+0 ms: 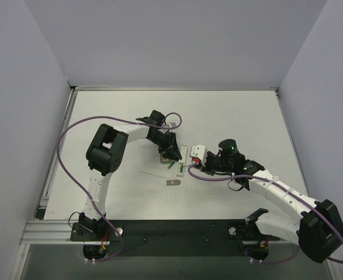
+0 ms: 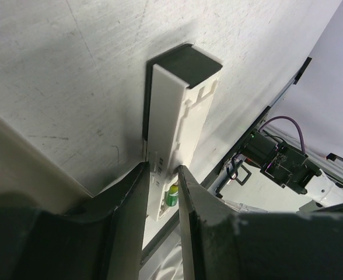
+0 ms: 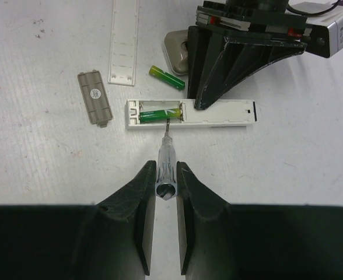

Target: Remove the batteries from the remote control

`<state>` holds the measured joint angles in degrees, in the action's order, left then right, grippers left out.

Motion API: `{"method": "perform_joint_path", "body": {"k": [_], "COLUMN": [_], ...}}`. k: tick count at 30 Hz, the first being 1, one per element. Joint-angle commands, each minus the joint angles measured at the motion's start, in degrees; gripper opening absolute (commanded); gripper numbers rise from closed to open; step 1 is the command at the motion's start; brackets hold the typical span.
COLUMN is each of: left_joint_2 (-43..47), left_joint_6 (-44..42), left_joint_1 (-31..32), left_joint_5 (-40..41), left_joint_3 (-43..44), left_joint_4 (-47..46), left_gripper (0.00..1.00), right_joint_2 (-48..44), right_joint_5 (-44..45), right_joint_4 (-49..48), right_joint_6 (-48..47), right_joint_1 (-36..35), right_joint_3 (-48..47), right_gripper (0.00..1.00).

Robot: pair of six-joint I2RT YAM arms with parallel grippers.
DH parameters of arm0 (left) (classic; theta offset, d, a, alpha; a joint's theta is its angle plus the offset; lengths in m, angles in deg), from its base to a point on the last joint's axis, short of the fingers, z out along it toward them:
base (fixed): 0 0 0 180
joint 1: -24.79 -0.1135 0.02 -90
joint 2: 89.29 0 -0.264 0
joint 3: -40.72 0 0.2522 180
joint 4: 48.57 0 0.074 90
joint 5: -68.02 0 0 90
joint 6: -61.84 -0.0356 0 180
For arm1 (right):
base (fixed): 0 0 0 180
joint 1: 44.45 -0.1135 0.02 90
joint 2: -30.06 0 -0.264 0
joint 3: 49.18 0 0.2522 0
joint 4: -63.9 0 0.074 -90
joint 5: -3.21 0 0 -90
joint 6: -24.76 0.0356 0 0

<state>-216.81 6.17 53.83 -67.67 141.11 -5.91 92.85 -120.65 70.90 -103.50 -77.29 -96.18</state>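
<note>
The remote control (image 3: 218,112) is a pale bar lying flat, its battery slot open at one end. One green battery (image 3: 158,115) sits in the slot. A second battery (image 3: 167,76) lies loose on the table beside it. My left gripper (image 2: 161,169) is shut on the remote's sides and pins it; the remote (image 2: 174,116) and the slotted battery (image 2: 171,195) show between its fingers. My right gripper (image 3: 165,172) is shut on a clear-handled screwdriver (image 3: 166,153), whose tip is at the slotted battery's long side. From above, the remote (image 1: 184,158) lies between both grippers.
A small flat grey plate (image 3: 95,97) lies near the remote's open end, also seen from above (image 1: 172,182). A narrow white strip (image 3: 123,44) lies beyond it. A tan rounded object (image 3: 176,51) sits behind my left gripper (image 3: 230,58).
</note>
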Motion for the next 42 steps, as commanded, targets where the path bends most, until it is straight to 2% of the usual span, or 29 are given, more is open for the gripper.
{"method": "perform_joint_path", "body": {"k": [1, 7, 18, 23, 31, 35, 42], "left_joint_2": [-1.5, -1.94, -2.11, -2.03, -2.38, -2.38, -1.94], "left_joint_6": [-0.49, -0.49, -0.58, -0.66, -0.58, -0.49, -0.58], "left_joint_1": [0.23, 0.32, 0.32, 0.32, 0.49, 0.67, 0.85], "left_joint_5": [1.75, 2.19, 2.63, 2.63, 2.71, 2.8, 2.89], "left_joint_3": [0.47, 0.38, 0.21, 0.03, -0.15, -0.23, -0.67], "left_joint_4": [0.8, 1.15, 1.94, 2.21, 2.12, 2.21, 2.21], "left_gripper": [0.35, 0.35, 0.34, 0.34, 0.34, 0.34, 0.34], "right_joint_2": [-0.91, -2.4, -2.75, -4.16, -9.26, -8.38, -5.83], "right_joint_5": [-3.04, -3.49, -2.35, 4.41, 12.42, 19.25, 23.93], "right_joint_4": [-5.09, -11.86, -11.34, -11.08, -14.94, -13.98, -14.41], "right_joint_6": [4.86, 9.87, 9.34, 9.34, 13.3, 14.17, 17.16], "right_joint_1": [1.64, 4.1, 4.02, -2.56, -7.23, -12.68, -16.73], "right_joint_3": [4.66, 8.8, 9.59, 10.64, 14.77, 14.25, 13.1], "right_gripper": [0.0, 0.0, 0.0, 0.0, 0.0, 0.0, 0.0]}}
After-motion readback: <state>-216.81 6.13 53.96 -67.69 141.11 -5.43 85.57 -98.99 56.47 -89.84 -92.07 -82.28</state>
